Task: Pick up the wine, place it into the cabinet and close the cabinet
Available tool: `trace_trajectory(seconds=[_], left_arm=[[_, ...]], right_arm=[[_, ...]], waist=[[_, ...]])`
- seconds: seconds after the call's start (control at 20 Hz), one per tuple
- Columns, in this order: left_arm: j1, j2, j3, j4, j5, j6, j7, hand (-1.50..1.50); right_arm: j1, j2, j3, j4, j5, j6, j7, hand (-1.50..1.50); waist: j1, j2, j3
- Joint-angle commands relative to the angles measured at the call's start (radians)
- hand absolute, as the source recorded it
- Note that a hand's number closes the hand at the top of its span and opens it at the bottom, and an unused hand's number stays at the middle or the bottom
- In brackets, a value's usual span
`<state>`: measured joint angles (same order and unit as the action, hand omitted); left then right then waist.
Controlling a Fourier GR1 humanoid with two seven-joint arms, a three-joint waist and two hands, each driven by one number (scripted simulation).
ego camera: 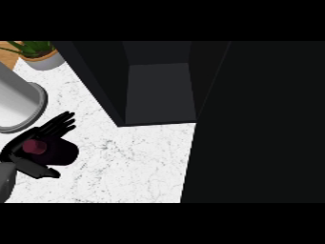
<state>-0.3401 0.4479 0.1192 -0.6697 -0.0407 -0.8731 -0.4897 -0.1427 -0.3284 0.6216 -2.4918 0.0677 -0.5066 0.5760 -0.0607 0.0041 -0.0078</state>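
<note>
While the cabinet [157, 90] stands open at the middle of the head view, all positions below are given relative to it. Far to its left, at the upper corner, sits one potted plant [39, 53]. Below that, still well left of the cabinet, lies one large grey cylinder [6, 100] on the white marble counter [129, 162]. Lower left of the cabinet, the left hand [35, 143] has its fingers and thumb spread open at one wine bottle [46, 148], dark-bodied with a maroon top facing the camera. One left hand shows; the right hand does not show. To the cabinet's right, one broad black panel [263, 124], judged to be its open door, fills the view.

Judgement: the step in hand is reaching for the wine to grasp it. Once the wine is grasped, the hand should keep the bottle upright, travel rightward past the cabinet's left wall rather than into it, and set the bottle well inside the grey floor so the door can swing shut unobstructed.
</note>
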Motion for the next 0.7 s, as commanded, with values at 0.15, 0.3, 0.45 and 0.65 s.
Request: trace_trajectory(seconds=[0.15, 0.3, 0.45, 0.65], left_arm=[[-0.011, -0.018, -0.041, 0.052, 0.012, -0.142, -0.197, -1.5], [-0.056, -0.014, -0.029, 0.109, 0.042, -0.135, -0.19, 1.5], [-0.045, -0.006, -0.049, 0.106, 0.061, -0.173, -0.192, 1.5], [-0.043, -0.011, -0.08, 0.1, 0.035, -0.11, -0.264, 1.5]], right_arm=[[0.02, -0.052, -0.009, -0.145, 0.043, -0.005, 0.058, -1.5], [0.021, -0.042, -0.004, -0.111, 0.036, -0.019, 0.033, -1.5], [0.033, -0.051, 0.013, -0.112, 0.041, -0.025, 0.028, -1.5], [0.052, -0.068, 0.01, -0.123, 0.027, -0.028, 0.0, -1.5]], waist=[[-0.003, -0.003, -0.001], [-0.011, 0.003, 0.0], [0.005, -0.002, 0.002], [0.001, 0.0, 0.001]])
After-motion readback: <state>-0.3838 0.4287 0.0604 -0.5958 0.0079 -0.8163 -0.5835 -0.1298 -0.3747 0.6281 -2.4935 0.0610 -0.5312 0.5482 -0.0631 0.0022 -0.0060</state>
